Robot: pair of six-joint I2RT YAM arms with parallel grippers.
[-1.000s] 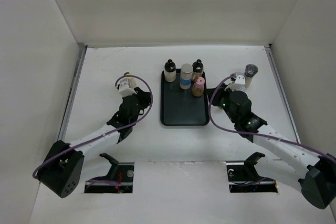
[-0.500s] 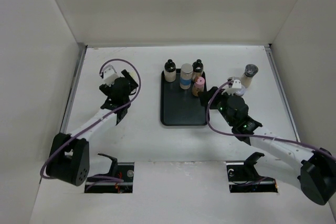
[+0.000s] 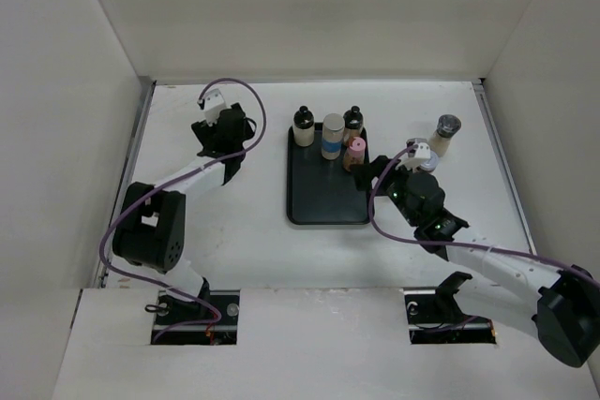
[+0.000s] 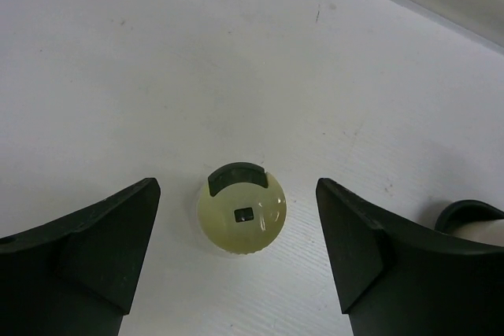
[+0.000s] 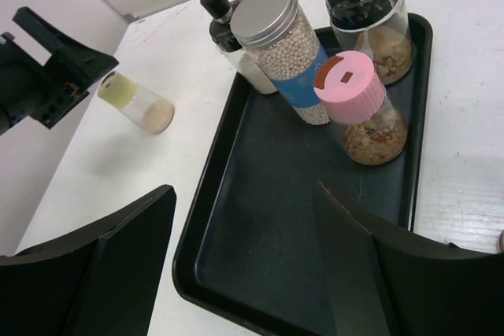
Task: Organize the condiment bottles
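A pale-yellow-capped bottle [image 4: 242, 218] stands upright on the white table. My left gripper [image 4: 236, 191] hangs open over it, one finger on each side and neither touching. The right wrist view shows the same bottle [image 5: 135, 102] left of the black tray [image 3: 328, 201]. At the tray's back stand two black-capped bottles [image 3: 303, 126] [image 3: 352, 124], a blue-labelled bottle [image 3: 333, 136] and a pink-capped bottle [image 3: 355, 154]. A grey-capped bottle [image 3: 446, 135] stands beside another jar on the table to the right. My right gripper [image 5: 244, 190] is open and empty over the tray's bare front [image 5: 299, 218].
White walls close the table in on the left, back and right. A black-rimmed round thing [image 4: 470, 216] shows partly beside my left gripper's right finger. The left arm [image 3: 150, 227] is folded along the left wall.
My left gripper opened and shifted back over the yellow-capped bottle. My right gripper opened, left the grey-capped bottle standing and stayed over the tray.
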